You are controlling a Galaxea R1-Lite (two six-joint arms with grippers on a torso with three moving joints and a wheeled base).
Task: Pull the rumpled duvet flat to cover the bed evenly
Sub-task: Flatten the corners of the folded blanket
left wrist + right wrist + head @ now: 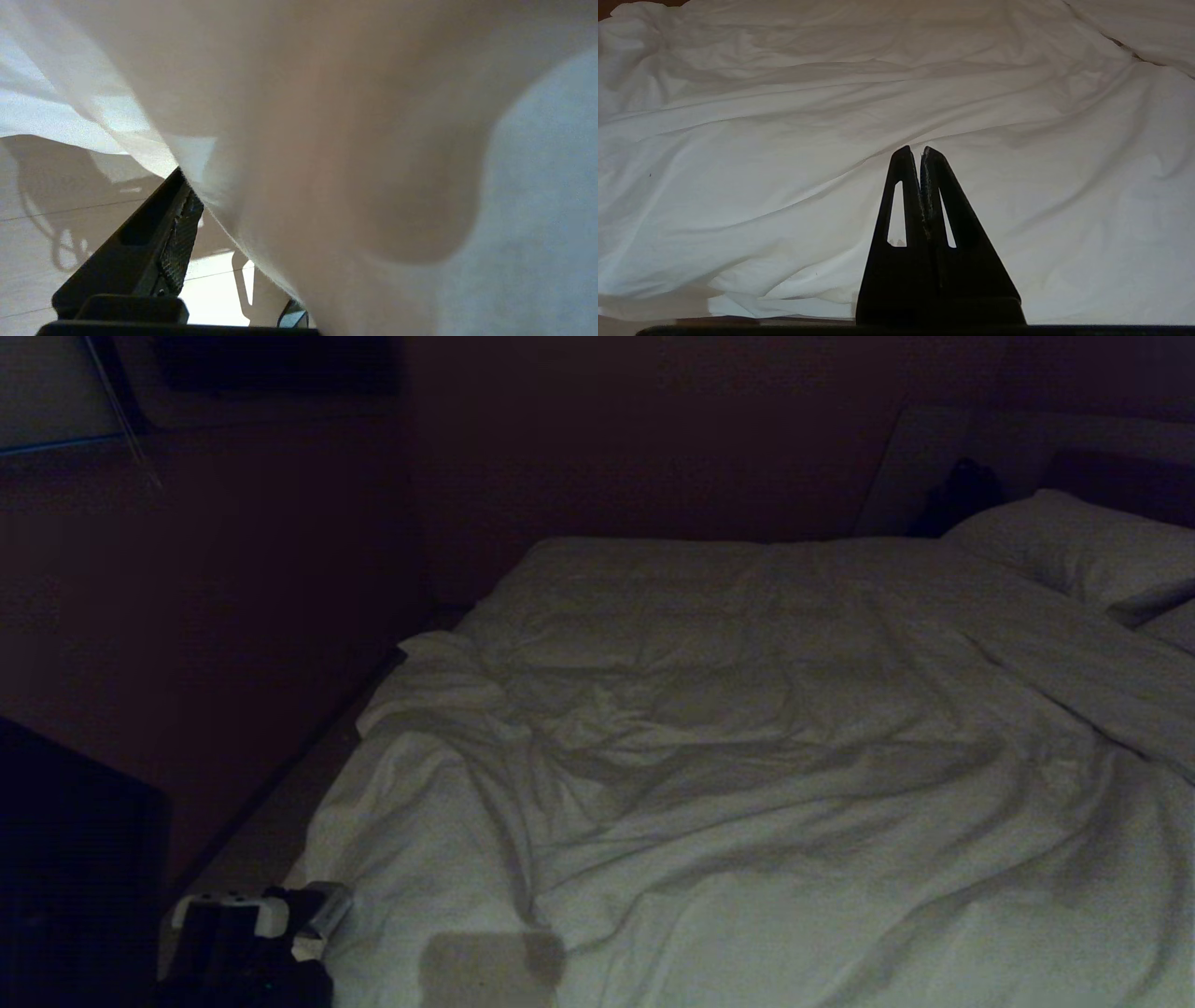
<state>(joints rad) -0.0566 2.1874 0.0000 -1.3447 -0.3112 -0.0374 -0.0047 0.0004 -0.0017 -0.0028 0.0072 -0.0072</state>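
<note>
The duvet [747,756] lies rumpled across the bed [280,840], bunched toward the near left corner, with a pillow [1074,551] at the far right end. The left hand [280,924] sits low at that near left corner, spread wide, with cloth draped against 1 finger [154,242] but nothing pinched. The risk, as I judge it, is closing on a thin fold or on the sheet beneath, so a pull would slip or drag the wrong layer. Only the left wrist view shows the floor [70,210] under the hanging edge; only the right wrist view shows the right hand [920,151] pressed together and empty above the duvet.
</note>
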